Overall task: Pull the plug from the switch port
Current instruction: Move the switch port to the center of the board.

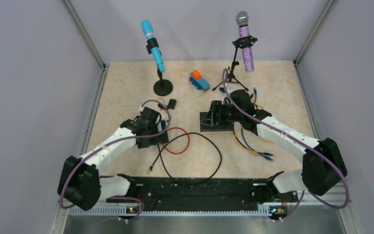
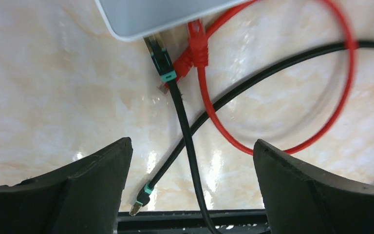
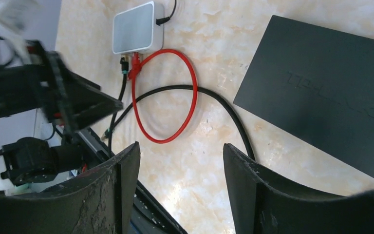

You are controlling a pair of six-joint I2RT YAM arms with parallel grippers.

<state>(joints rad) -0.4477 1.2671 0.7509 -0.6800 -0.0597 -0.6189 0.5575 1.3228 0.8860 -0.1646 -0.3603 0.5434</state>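
From above, the right arm (image 1: 282, 136) reaches over the flat black rectangular box (image 1: 214, 126) on the marble-patterned tabletop (image 1: 126, 87) (blue and yellow cables (image 1: 253, 150) trail nearby).

In the left wrist view, the left fingers (image 2: 97, 185) are spread wide and empty before a black teal-booted plug (image 2: 163, 63) at the small white flat box (image 2: 165, 14), which is the switch.

In the right wrist view, the right fingers (image 3: 272, 185) gape, holding nothing, beside the black box's lid.

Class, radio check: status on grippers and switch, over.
Both open: left gripper near white switch box, right gripper by black box. Switch port itself hidden. Red cable and black cable loop between the boxes.
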